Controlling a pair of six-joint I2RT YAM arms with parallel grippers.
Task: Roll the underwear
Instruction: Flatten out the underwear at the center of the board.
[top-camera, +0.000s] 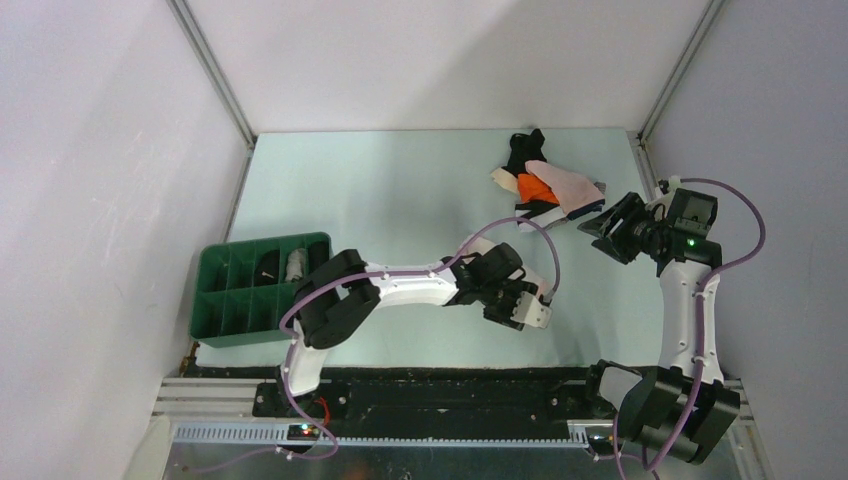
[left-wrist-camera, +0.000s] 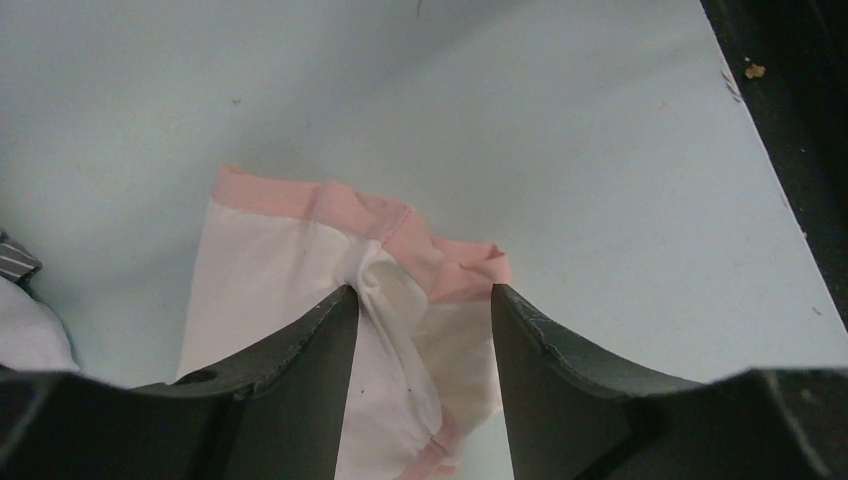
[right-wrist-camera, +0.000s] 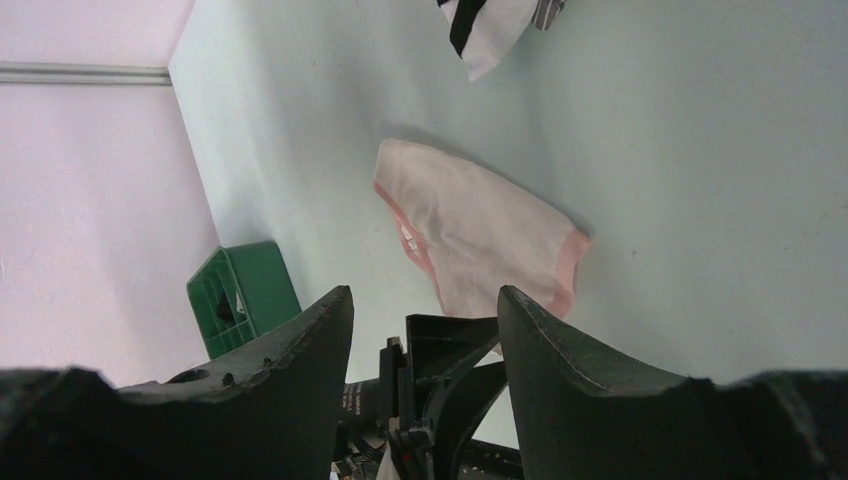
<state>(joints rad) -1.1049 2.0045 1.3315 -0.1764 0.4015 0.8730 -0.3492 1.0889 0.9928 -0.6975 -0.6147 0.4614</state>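
Note:
A pale pink and white underwear (left-wrist-camera: 300, 270) with a pink band lies on the table. My left gripper (left-wrist-camera: 425, 300) is open and low over it, its jaws astride a bunched fold near the band. The same garment shows in the right wrist view (right-wrist-camera: 480, 230), with the left gripper (right-wrist-camera: 450, 370) at its near end. In the top view the left gripper (top-camera: 520, 305) hides part of it. A pile of underwear (top-camera: 550, 185), black, orange, pale pink and white, lies at the back right. My right gripper (top-camera: 608, 228) is open and empty just right of the pile.
A green divided tray (top-camera: 215, 300) stands at the left; a white roll (top-camera: 295, 265) and a dark item (top-camera: 268, 266) sit in its back compartments. It also shows in the right wrist view (right-wrist-camera: 240, 290). A white and black garment (right-wrist-camera: 495, 25) lies farther off. White walls enclose the table.

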